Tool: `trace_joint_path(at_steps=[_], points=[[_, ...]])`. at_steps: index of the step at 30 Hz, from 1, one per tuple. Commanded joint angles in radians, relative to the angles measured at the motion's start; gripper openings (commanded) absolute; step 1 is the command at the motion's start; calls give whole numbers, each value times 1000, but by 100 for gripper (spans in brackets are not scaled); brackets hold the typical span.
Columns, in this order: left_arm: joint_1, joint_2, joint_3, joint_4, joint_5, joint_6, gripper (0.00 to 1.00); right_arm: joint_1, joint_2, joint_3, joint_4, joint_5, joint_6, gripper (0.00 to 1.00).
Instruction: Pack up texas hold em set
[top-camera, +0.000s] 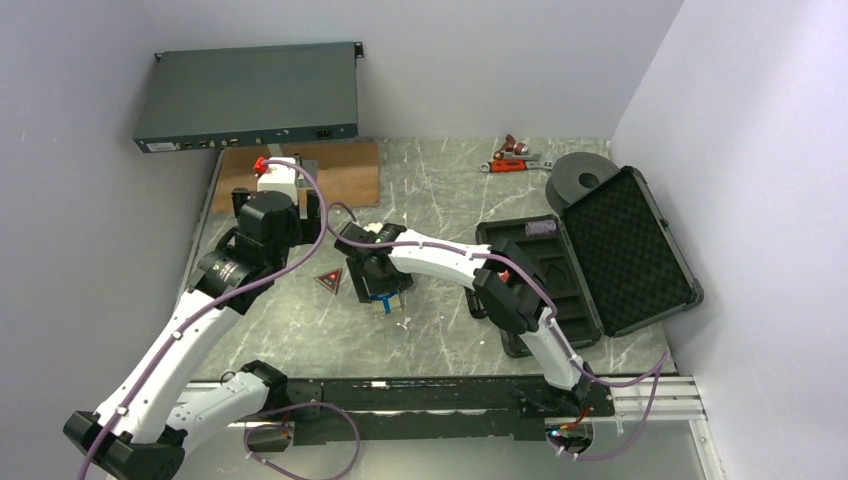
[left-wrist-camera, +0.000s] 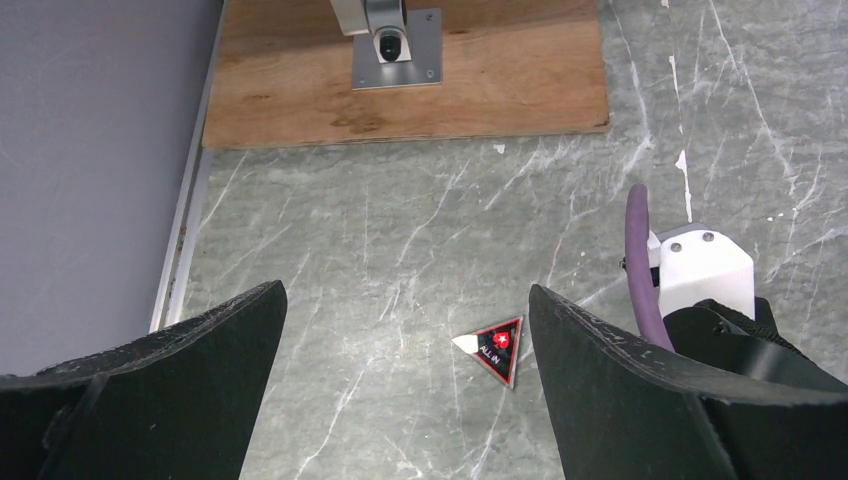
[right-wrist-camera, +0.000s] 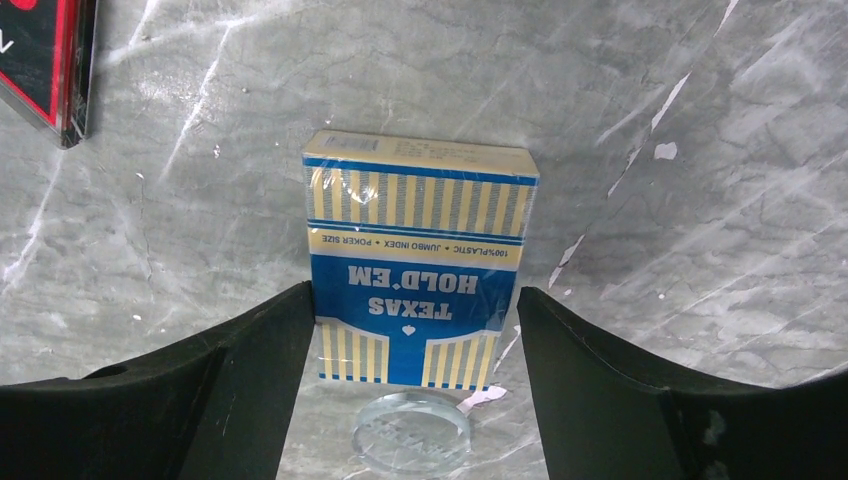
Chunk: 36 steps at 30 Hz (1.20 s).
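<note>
The black foam-lined case (top-camera: 620, 235) lies open at the right, with a purple chip stack (top-camera: 541, 229) in its tray. The blue-white card box (right-wrist-camera: 420, 270) lies flat on the table. My right gripper (right-wrist-camera: 415, 300) is open and straddles the box's near half, its fingers close against both long sides. A clear disc (right-wrist-camera: 411, 432) lies between the jaws, just in front of the box. The red triangle (left-wrist-camera: 495, 348) lies on the table near the right finger of my left gripper (left-wrist-camera: 407, 300), which is wide open and holds nothing. From above, the triangle (top-camera: 328, 281) sits left of the box (top-camera: 386, 303).
A grey rack unit (top-camera: 250, 95) stands at the back left. In front of it is a wooden board (top-camera: 340, 165) with a white stand (top-camera: 277, 178). A red-handled tool (top-camera: 515, 158) and a black spool (top-camera: 583, 175) lie behind the case. Walls close both sides.
</note>
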<state>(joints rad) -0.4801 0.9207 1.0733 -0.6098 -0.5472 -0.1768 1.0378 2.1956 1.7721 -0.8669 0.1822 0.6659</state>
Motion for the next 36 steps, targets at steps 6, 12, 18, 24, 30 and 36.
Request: trace_joint_path(at_steps=[6, 12, 18, 24, 30, 36], points=[[0, -14, 3, 25, -6, 11, 97, 7, 17, 39, -12, 25, 14, 79], [0, -13, 2, 24, -7, 10, 97, 9, 24, 44, -15, 25, 12, 79], [0, -13, 2, 25, -7, 12, 97, 13, 26, 48, -13, 25, 7, 72], [0, -14, 4, 24, -8, 11, 97, 14, 32, 62, -25, 18, -4, 52], [0, -16, 2, 24, -8, 14, 97, 13, -34, 72, -61, 66, -62, 47], [0, -19, 2, 24, -7, 12, 97, 7, -184, -10, -67, 147, -178, 51]])
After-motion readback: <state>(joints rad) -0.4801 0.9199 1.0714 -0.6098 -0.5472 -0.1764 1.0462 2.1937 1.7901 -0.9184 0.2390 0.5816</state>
